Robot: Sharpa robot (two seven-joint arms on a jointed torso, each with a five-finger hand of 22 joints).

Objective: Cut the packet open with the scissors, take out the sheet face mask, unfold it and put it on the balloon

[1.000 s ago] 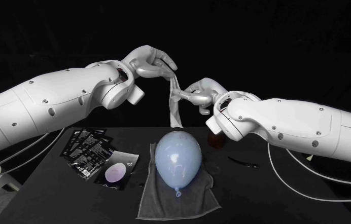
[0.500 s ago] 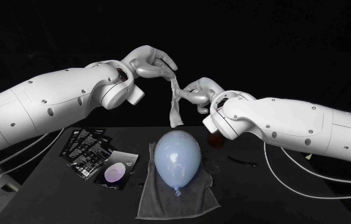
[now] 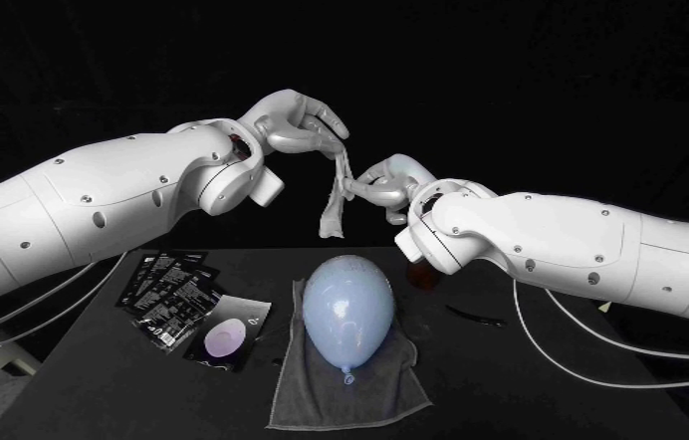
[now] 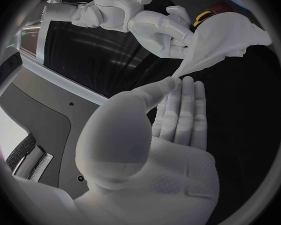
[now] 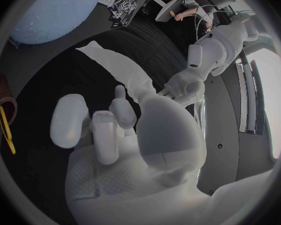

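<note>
The white sheet face mask (image 3: 337, 201) hangs as a folded strip above the table, between my two hands. My left hand (image 3: 295, 126) pinches its upper end, and my right hand (image 3: 385, 181) holds it just below and to the right. In the left wrist view the left hand (image 4: 172, 110) pinches a corner of the mask (image 4: 222, 40), with the right hand (image 4: 162, 27) at its far side. The right wrist view has the mask (image 5: 112, 67) running from my right hand (image 5: 109, 125) towards the balloon. The pale blue balloon (image 3: 349, 309) lies on a grey towel (image 3: 359, 390) below.
Several dark packets (image 3: 169, 291) lie fanned at the table's left, with an opened packet (image 3: 230, 335) beside them. A small dark object (image 3: 474, 318) and a brownish thing (image 3: 421, 277) lie right of the balloon, under my right arm.
The mask's hanging lower end has risen and swung a little to the left. My right arm has shifted slightly leftward. The left hand has stayed put.
</note>
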